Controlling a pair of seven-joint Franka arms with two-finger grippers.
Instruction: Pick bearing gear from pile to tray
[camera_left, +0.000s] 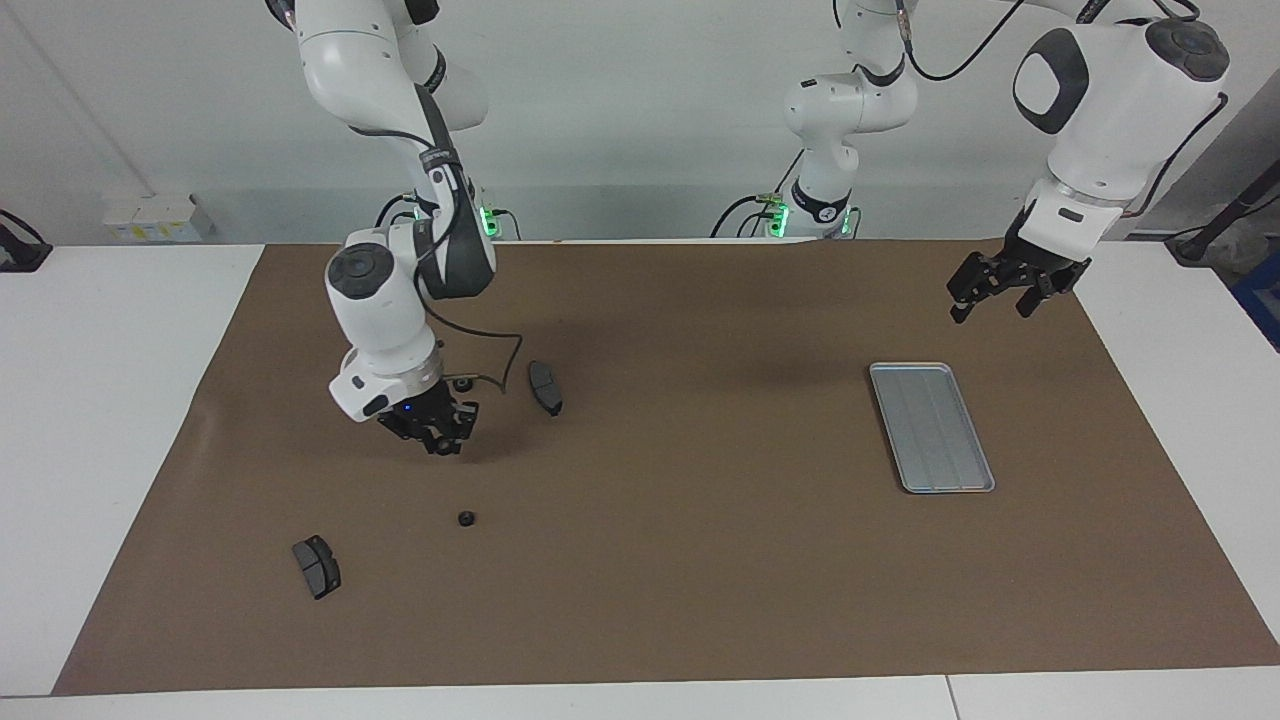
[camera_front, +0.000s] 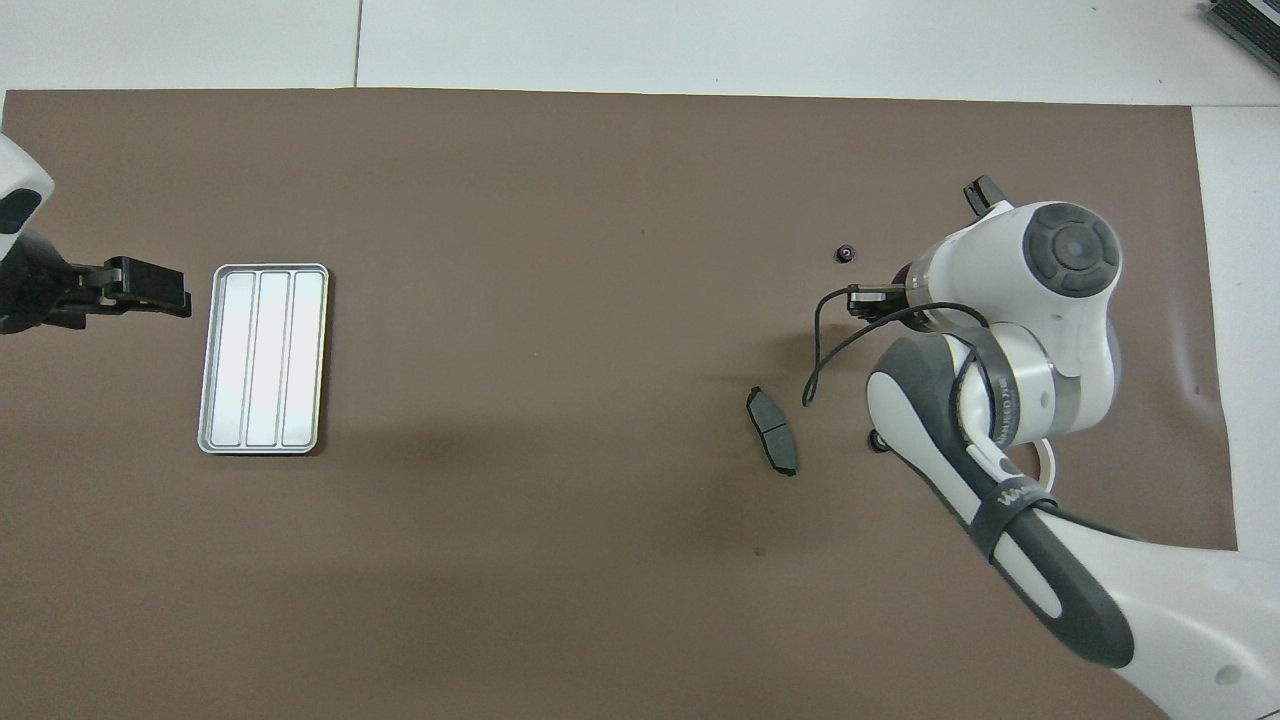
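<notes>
The pile is scattered toward the right arm's end of the mat. It has a tiny black round piece (camera_left: 465, 519) (camera_front: 845, 253), a second one (camera_left: 462, 383) (camera_front: 878, 441) close to the right arm, a dark grey pad (camera_left: 545, 387) (camera_front: 772, 430), and a second pad (camera_left: 317, 566) (camera_front: 985, 193) farthest from the robots. A white half-ring (camera_front: 1046, 462) peeks out under the right arm. My right gripper (camera_left: 441, 436) hangs low over the mat between the two round pieces; in the overhead view its own wrist hides it. The silver tray (camera_left: 930, 427) (camera_front: 264, 358) is empty. My left gripper (camera_left: 1000, 300) (camera_front: 150, 285) waits open, raised beside the tray.
A brown mat (camera_left: 700, 560) (camera_front: 560, 560) covers the white table. A black cable (camera_left: 490, 375) (camera_front: 830, 350) loops from the right wrist down toward the mat beside the nearer pad.
</notes>
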